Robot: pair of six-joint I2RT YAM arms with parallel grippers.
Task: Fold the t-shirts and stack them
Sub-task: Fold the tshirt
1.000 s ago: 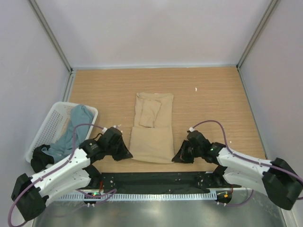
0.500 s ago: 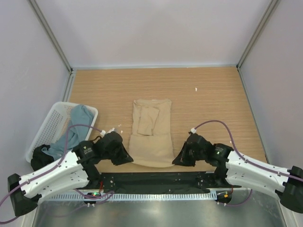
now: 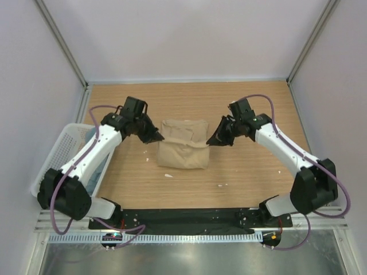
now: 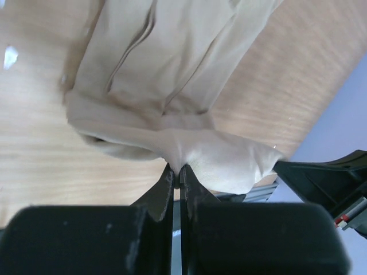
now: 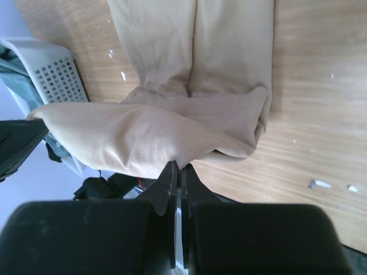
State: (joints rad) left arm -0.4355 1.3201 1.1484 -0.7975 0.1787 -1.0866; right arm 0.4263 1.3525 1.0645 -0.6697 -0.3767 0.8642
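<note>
Top external view, tan-beige t-shirt doubled over on desk, left hand and right hand each clamped on its lifted edge, white mesh basket far left.

reaching well forward with both arms, forearms angled inward toward each other. clamped tight with the left gripper on a fold of the tan t-shirt at its left side; clamped likewise with the right gripper at its right side.
</note>
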